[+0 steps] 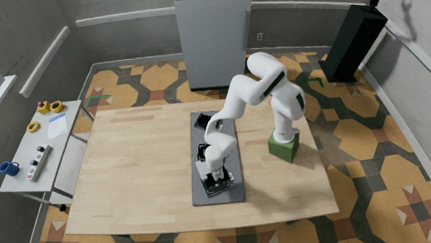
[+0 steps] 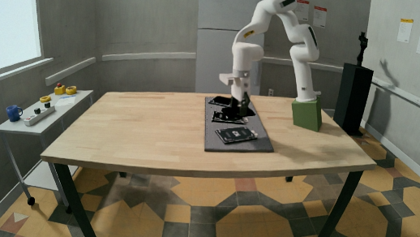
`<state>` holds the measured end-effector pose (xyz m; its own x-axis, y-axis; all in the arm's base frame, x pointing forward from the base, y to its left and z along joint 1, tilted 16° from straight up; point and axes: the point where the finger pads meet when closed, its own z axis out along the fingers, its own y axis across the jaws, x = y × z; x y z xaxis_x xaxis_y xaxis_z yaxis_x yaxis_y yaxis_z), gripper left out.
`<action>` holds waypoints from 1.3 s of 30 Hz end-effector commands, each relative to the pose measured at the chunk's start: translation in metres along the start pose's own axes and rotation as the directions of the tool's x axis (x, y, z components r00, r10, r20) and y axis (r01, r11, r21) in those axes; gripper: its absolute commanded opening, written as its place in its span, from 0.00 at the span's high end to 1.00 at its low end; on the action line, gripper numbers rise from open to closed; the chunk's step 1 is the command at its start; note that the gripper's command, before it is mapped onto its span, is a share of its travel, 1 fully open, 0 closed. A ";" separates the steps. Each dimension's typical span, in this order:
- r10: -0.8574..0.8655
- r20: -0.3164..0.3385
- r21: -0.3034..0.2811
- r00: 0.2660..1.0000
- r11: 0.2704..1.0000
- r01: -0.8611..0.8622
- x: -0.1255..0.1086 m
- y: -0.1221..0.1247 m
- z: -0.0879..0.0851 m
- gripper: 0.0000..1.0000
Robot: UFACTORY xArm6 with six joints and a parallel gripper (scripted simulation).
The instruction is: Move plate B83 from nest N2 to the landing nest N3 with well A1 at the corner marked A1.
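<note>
A grey mat on the wooden table carries three dark nests in a row. My gripper [image 2: 240, 109] is shut on a dark plate, plate B83 [image 2: 234, 110], and holds it lifted above the mat, roughly level. In the overhead view the gripper [image 1: 216, 176] and the plate [image 1: 214, 183] cover the near nest. In the side view that near nest [image 2: 236, 134] shows a dark face with pale corner pieces. The middle nest [image 2: 227, 118] and the far nest [image 2: 220, 101] each hold something dark. Labels and nest signs are too small to read.
My arm stands on a green block [image 1: 284, 146] at the table's right side. A grey cabinet [image 1: 213, 42] stands behind the table and a black column [image 1: 354, 42] at the back right. A side cart [image 1: 37, 146] with small items stands to the left.
</note>
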<state>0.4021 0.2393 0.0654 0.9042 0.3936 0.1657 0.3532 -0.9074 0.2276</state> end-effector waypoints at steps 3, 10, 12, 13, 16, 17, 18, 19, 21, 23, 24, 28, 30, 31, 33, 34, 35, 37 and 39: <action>0.000 -0.004 0.001 1.000 1.000 0.000 0.002 0.000 -0.002 1.00; 0.166 -0.004 0.002 0.986 0.986 -0.166 -0.004 0.024 -0.002 1.00; 0.232 -0.004 0.002 0.973 0.973 -0.232 -0.006 0.034 -0.002 1.00; 0.264 -0.003 0.002 0.965 0.965 -0.264 -0.007 0.039 -0.002 1.00; 0.359 -0.003 0.002 0.933 0.933 -0.359 -0.010 0.054 -0.002 1.00; 0.390 -0.003 0.002 0.921 0.921 -0.390 -0.011 0.059 -0.002 1.00; 0.420 -0.003 0.002 0.907 0.907 -0.420 -0.012 0.063 -0.002 1.00; 0.420 -0.003 0.002 0.907 0.907 -0.420 -0.012 0.063 -0.002 1.00; 0.434 -0.003 0.002 0.901 0.901 -0.434 -0.013 0.068 -0.002 1.00; 0.434 -0.003 0.002 0.901 0.901 -0.434 -0.015 0.078 -0.002 1.00; 0.434 -0.003 0.002 0.901 0.901 -0.434 -0.016 0.083 -0.002 1.00; 0.434 -0.003 0.002 0.901 0.901 -0.434 -0.021 0.103 -0.002 1.00; 0.434 -0.003 0.002 0.901 0.901 -0.434 -0.023 0.113 -0.002 1.00; 0.434 -0.003 0.002 0.901 0.901 -0.434 -0.024 0.117 -0.002 1.00; 0.434 -0.004 0.002 0.901 0.901 -0.434 -0.026 0.127 -0.002 1.00; 0.434 -0.004 0.001 0.901 0.901 -0.434 -0.027 0.132 -0.002 1.00; 0.434 -0.004 0.001 0.901 0.901 -0.434 -0.028 0.137 -0.002 1.00; 0.434 -0.004 0.001 0.901 0.901 -0.434 -0.028 0.137 -0.002 1.00; 0.434 -0.004 0.001 0.901 0.901 -0.434 -0.030 0.147 -0.002 1.00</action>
<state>0.4233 0.1036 0.0916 0.9678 -0.0388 0.2486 -0.0744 -0.9880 0.1353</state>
